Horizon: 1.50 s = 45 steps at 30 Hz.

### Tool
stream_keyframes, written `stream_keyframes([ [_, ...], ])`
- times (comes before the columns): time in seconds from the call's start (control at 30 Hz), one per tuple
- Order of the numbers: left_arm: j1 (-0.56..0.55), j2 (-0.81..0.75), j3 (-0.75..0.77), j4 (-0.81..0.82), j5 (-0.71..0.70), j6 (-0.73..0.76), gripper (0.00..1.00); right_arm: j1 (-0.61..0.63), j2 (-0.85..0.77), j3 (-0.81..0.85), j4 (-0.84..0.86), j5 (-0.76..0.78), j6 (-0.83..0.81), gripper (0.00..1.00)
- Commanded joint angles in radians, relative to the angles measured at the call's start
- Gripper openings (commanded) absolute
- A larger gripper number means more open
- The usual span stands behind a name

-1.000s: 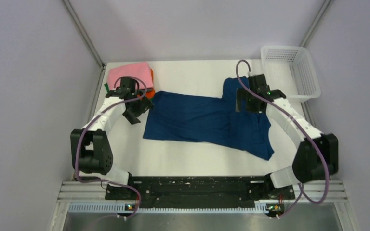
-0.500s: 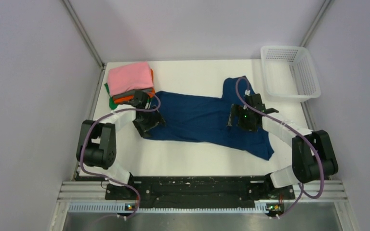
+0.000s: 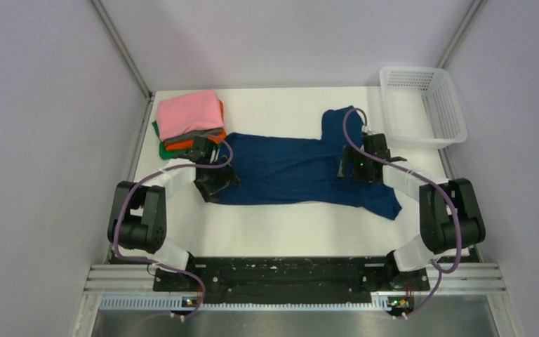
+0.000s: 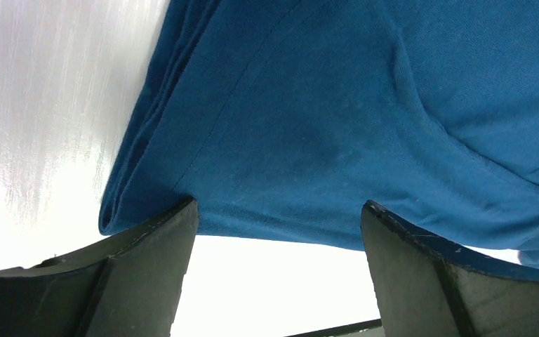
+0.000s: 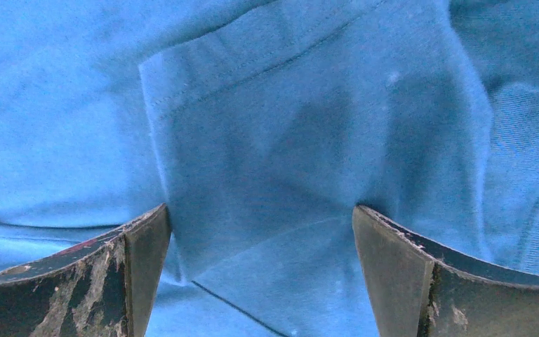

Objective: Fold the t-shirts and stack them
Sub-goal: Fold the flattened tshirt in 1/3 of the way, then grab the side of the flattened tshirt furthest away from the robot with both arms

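Observation:
The navy blue t-shirt (image 3: 288,172) lies spread across the middle of the table, one sleeve pointing to the far side. My left gripper (image 3: 215,181) is open, low at the shirt's near-left corner. In the left wrist view the hem of the navy t-shirt (image 4: 309,126) runs between the tips of the left gripper (image 4: 278,219). My right gripper (image 3: 353,167) is open and rests on the shirt's right part. In the right wrist view a folded flap of the navy t-shirt (image 5: 274,126) lies between the tips of the right gripper (image 5: 261,221). Folded t-shirts (image 3: 188,114) sit stacked at the far left, pink on top.
A white mesh basket (image 3: 422,105) stands at the far right corner. Grey, orange and green folded edges (image 3: 182,144) show under the pink shirt, close to my left wrist. Walls close the table's left and right sides.
Both arms have come down and toward the near side onto the navy t-shirt. The left gripper now sits at its near-left corner, the right on its right part. Both stayed open.

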State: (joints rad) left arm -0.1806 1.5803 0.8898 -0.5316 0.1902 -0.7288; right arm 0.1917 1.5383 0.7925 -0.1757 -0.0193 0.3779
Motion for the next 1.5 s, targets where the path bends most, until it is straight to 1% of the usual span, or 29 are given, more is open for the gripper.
stream_keyframes([
  [0.0,0.0,0.011,-0.095,-0.096,-0.074,0.043,0.92,-0.021,-0.064,0.002,-0.047,0.055,-0.136,0.99],
  [0.07,0.0,-0.019,-0.112,-0.109,-0.057,0.04,0.92,-0.021,-0.095,-0.008,-0.116,0.026,-0.133,0.99],
  [0.13,-0.002,-0.056,-0.137,-0.123,-0.044,0.035,0.92,-0.021,-0.119,-0.045,-0.169,-0.045,-0.08,0.99],
  [0.23,-0.009,-0.13,-0.208,-0.139,-0.025,0.014,0.92,-0.013,-0.169,-0.151,-0.229,-0.125,0.008,0.99],
  [0.33,-0.017,-0.217,-0.274,-0.175,-0.026,-0.014,0.92,0.028,-0.278,-0.251,-0.285,-0.129,0.104,0.99],
  [0.47,-0.037,-0.363,-0.325,-0.25,-0.037,-0.056,0.92,0.071,-0.471,-0.324,-0.411,-0.12,0.23,0.99],
  [0.5,-0.042,-0.396,-0.336,-0.269,-0.035,-0.068,0.92,0.099,-0.511,-0.33,-0.421,-0.107,0.267,0.99],
  [0.6,-0.056,-0.502,-0.365,-0.333,-0.029,-0.105,0.92,0.142,-0.596,-0.32,-0.478,-0.11,0.373,0.99],
  [0.7,-0.058,-0.593,-0.347,-0.396,-0.031,-0.114,0.93,0.161,-0.664,-0.262,-0.507,-0.049,0.355,0.99],
  [0.77,-0.058,-0.625,-0.272,-0.435,-0.057,-0.105,0.93,0.162,-0.694,-0.186,-0.518,0.002,0.318,0.99],
  [0.83,-0.058,-0.625,-0.144,-0.475,-0.107,-0.088,0.93,0.162,-0.71,-0.102,-0.505,0.044,0.278,0.99],
  [0.93,-0.055,-0.581,-0.012,-0.466,-0.26,-0.062,0.95,0.16,-0.718,-0.035,-0.458,0.131,0.213,0.99],
  [0.97,-0.048,-0.55,0.025,-0.431,-0.299,-0.05,0.98,0.16,-0.713,-0.024,-0.437,0.154,0.201,0.99],
  [1.07,-0.03,-0.403,0.146,-0.355,-0.353,-0.011,0.99,0.161,-0.68,0.009,-0.363,0.169,0.176,0.99],
  [1.1,-0.024,-0.313,0.19,-0.343,-0.376,-0.004,0.98,0.16,-0.663,0.02,-0.346,0.166,0.169,0.99],
  [1.23,-0.005,-0.031,0.402,-0.328,-0.486,0.017,0.91,0.16,-0.581,0.055,-0.29,0.163,0.13,0.99],
  [1.33,0.009,0.16,0.55,-0.334,-0.519,0.022,0.83,0.159,-0.518,0.073,-0.282,0.171,0.103,0.99],
  [1.4,0.017,0.264,0.623,-0.34,-0.534,0.016,0.79,0.157,-0.476,0.08,-0.282,0.175,0.089,0.99],
  [1.47,0.019,0.355,0.698,-0.386,-0.552,0.0,0.76,0.151,-0.443,0.084,-0.283,0.178,0.078,0.99],
])
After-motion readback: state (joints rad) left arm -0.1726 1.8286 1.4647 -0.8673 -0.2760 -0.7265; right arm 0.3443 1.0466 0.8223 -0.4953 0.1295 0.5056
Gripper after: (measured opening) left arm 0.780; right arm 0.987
